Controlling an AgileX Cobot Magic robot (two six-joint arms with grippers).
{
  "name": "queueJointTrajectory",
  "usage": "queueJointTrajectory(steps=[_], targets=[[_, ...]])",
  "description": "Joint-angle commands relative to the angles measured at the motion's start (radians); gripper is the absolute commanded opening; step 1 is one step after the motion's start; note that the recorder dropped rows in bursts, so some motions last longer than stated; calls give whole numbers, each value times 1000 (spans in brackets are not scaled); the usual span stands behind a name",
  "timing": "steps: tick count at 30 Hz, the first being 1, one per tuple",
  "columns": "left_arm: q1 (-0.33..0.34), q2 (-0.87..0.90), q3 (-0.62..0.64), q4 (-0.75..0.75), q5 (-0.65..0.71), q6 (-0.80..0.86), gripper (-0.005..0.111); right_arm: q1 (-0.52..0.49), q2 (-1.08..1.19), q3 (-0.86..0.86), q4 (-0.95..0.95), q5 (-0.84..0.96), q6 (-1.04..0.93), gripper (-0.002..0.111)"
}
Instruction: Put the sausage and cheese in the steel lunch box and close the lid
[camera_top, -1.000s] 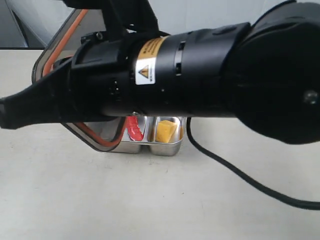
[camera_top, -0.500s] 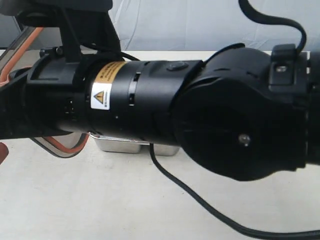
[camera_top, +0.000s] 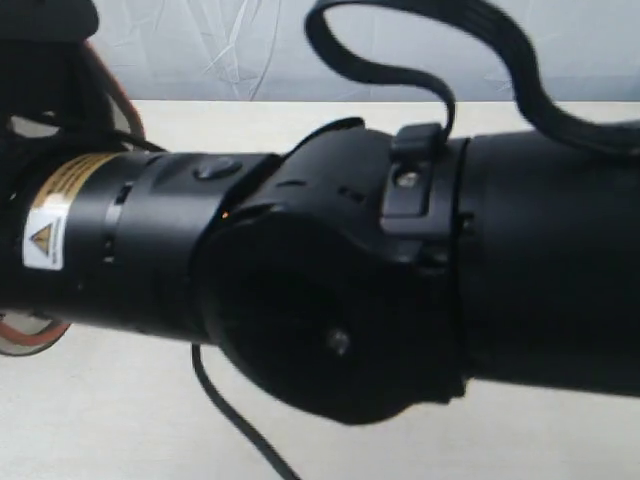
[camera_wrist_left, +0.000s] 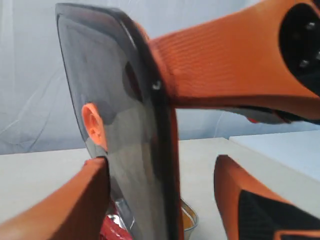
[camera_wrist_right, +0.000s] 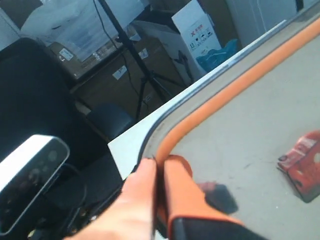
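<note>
On the black arm (camera_top: 320, 290) that fills the outside view there is a yellow sticker (camera_top: 45, 225) with a black warning triangle. Its words are too small for me to read. In my right wrist view, a white box (camera_wrist_right: 197, 25) in the room behind has a red mark and small letters. I cannot read those either.

My right tool (camera_wrist_right: 157, 167) is pressed together on the lid (camera_wrist_right: 260, 115). It pinches the rim at a rounded corner, right where the orange seal (camera_wrist_right: 225, 92) runs. One finger is on each side of the rim.

My left tool (camera_wrist_left: 160, 165) is spread wide. The dark lid stands up tall between its two orange fingers (camera_wrist_left: 65, 205). One finger rests against the side of the lid with the little orange tab (camera_wrist_left: 94, 125). The other finger is well apart from the lid. Higher up, another big orange finger (camera_wrist_left: 225, 65) meets the lid's edge.

Below the lid, the steel lunch box (camera_wrist_left: 195, 218) stands on the bench (camera_wrist_left: 40, 175). I can see only a small part of it. A bit of red, the sausage (camera_wrist_left: 106, 227), and a bit of yellow-orange, the cheese (camera_wrist_left: 186, 222), show inside. I cannot tell which compartment each one is in. The lid is held upright above the box.
</note>
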Motion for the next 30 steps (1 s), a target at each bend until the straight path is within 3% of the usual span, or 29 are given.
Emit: queueJointTrajectory(steps=[1,2,3,4,8,12,21,25,30], targets=[[2,-4,-6,-25,-38,44,38,59,6,-17,-6,-12,-5,-1],[2,-4,-7,-38,-51,69,16,66,6,-17,-23,-8,-5,-1],[2,-4,-12,-40,-54,93,3,66,3,-17,-37,-3,-5,-1],[2,-4,-18,-36,-56,116,1,66,1,-17,-41,14,-5,-1],[2,-4,-65,-33,-95,179,0,40,-22,-17,-60,118,-13,-1],[2,-4,-137,100,-136,220,0,-15,-68,-17,-60,257,-13,3],[2,-4,-216,410,-166,220,0,-100,-119,-17,-70,513,-13,54],[0,-4,-255,657,-82,220,0,-165,-152,-17,-115,603,-11,55],[-5,-4,-307,860,29,216,0,-369,-188,-17,-95,692,-11,55]])
